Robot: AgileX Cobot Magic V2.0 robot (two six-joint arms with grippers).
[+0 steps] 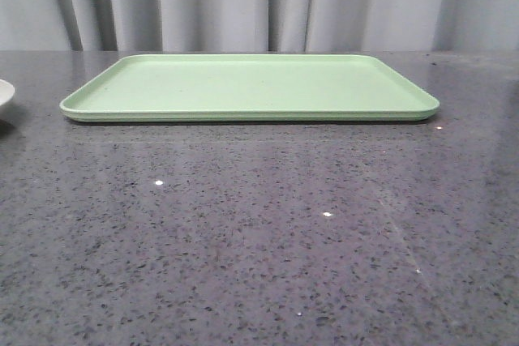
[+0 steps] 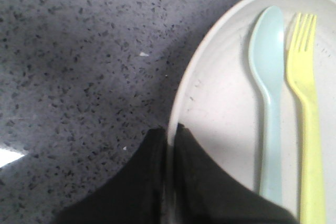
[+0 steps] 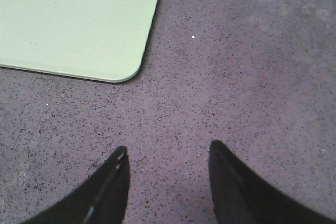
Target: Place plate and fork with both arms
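In the left wrist view my left gripper (image 2: 171, 128) is shut on the rim of the pale plate (image 2: 226, 98), one finger inside the rim and one outside. The yellow fork (image 2: 307, 108) lies in the plate beside a pale blue-green spoon (image 2: 269, 87). In the front view only a sliver of the plate (image 1: 4, 93) shows at the left edge of the table; neither gripper shows there. My right gripper (image 3: 167, 153) is open and empty above bare table, near a corner of the light green tray (image 3: 79, 24).
The light green tray (image 1: 251, 87) lies flat across the far middle of the dark speckled table (image 1: 259, 232). A grey curtain hangs behind the table.
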